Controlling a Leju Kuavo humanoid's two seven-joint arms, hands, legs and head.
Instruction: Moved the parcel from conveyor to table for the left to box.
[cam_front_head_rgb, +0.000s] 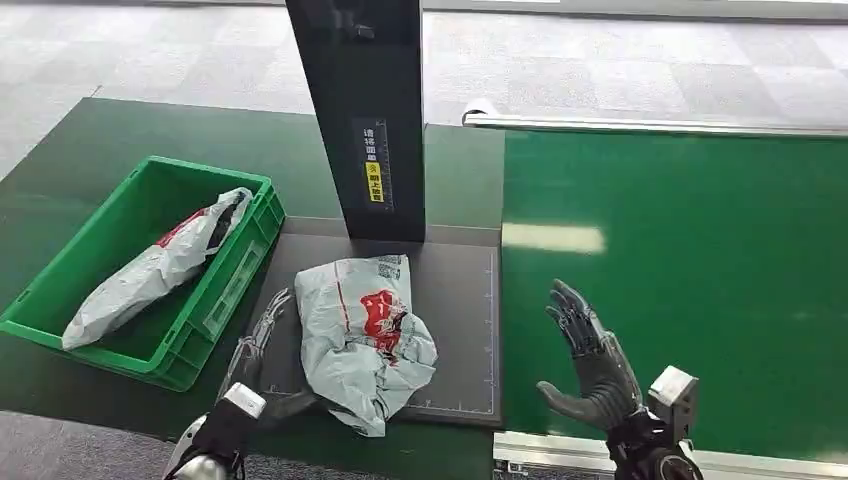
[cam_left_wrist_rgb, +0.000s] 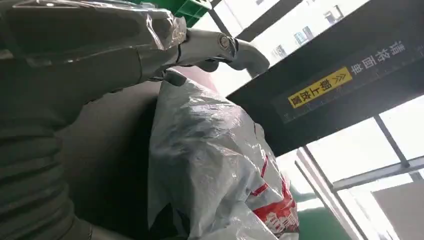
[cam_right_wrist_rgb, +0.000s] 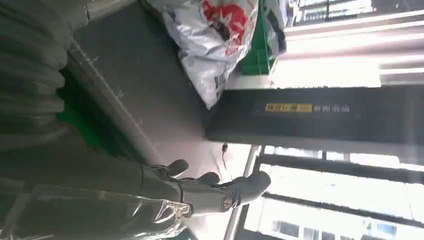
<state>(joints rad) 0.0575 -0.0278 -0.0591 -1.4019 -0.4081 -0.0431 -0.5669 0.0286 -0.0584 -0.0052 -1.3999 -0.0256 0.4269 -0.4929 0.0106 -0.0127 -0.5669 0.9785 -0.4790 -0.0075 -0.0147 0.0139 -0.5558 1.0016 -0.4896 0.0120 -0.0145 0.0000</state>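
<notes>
Parcel (cam_front_head_rgb: 362, 335) on dark mat (cam_front_head_rgb: 460, 300). Left hand (cam_front_head_rgb: 262, 350) beside parcel's left edge, fingers straight, gripping nothing. Right hand (cam_front_head_rgb: 590, 362) over belt (cam_front_head_rgb: 700, 280), fingers spread, empty.

Light: bright, even overhead | Glare: pale patch on green conveyor belt (cam_front_head_rgb: 553, 238), mid-frame in head view | Wrist views: windows blown out white, near hand covers blurred | Shadows: soft, faint
</notes>
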